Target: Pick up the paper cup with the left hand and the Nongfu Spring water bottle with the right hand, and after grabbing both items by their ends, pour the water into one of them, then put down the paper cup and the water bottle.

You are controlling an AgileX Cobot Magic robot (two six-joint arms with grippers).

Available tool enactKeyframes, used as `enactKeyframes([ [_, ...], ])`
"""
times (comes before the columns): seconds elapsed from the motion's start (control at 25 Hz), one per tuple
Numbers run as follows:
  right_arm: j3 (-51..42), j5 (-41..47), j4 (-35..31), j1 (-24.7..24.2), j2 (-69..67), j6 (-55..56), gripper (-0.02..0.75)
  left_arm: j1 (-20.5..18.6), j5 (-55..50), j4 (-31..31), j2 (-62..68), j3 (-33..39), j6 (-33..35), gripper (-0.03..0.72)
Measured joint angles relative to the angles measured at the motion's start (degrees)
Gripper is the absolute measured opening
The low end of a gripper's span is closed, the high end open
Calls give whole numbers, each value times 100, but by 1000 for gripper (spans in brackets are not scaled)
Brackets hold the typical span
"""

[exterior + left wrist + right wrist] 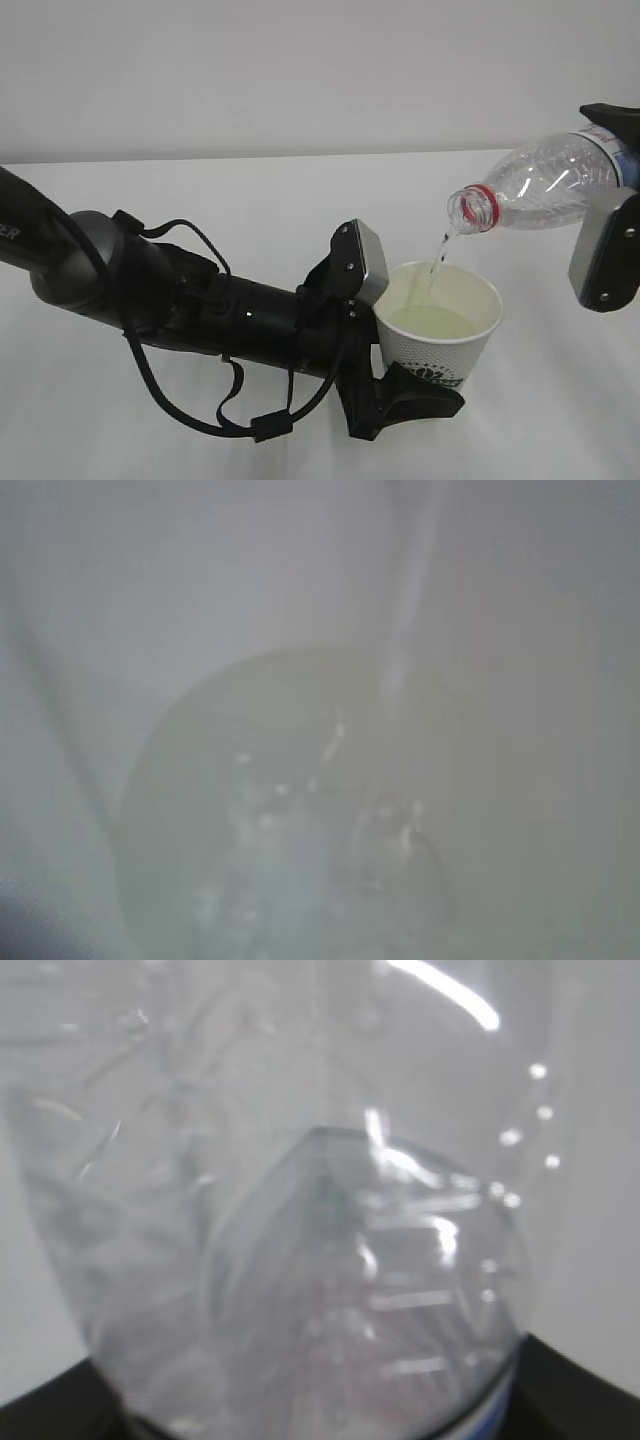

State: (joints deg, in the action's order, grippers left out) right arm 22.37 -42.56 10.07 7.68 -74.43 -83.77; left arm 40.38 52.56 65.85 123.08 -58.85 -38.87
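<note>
One paper cup (440, 325), white with green print, held upright above the bench (250, 200) at centre right, roughly a third full of water (432, 322). In the left wrist view, only cup interior, the pool of water (300, 860) and the falling stream visible. One left tool (385, 330) clamped on the cup's left side, grey plate near the rim, black finger (420, 392) across the front of the base. One Nongfu Spring water bottle (545, 185), uncapped, tilted mouth-down to the left, mouth above the cup's far rim; thin stream running from mouth into cup. One right tool (610, 190) at far right, gripping the bottle's rear end. In the right wrist view, clear ribbed bottle wall (300, 1210) filling the picture.
</note>
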Motion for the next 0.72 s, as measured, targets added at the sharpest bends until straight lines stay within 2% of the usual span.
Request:
enactKeyframes([
  [0.72, 0, -47, 0, 0, 0, 0, 483, 0, -56, 0, 0, 0, 0, 549],
])
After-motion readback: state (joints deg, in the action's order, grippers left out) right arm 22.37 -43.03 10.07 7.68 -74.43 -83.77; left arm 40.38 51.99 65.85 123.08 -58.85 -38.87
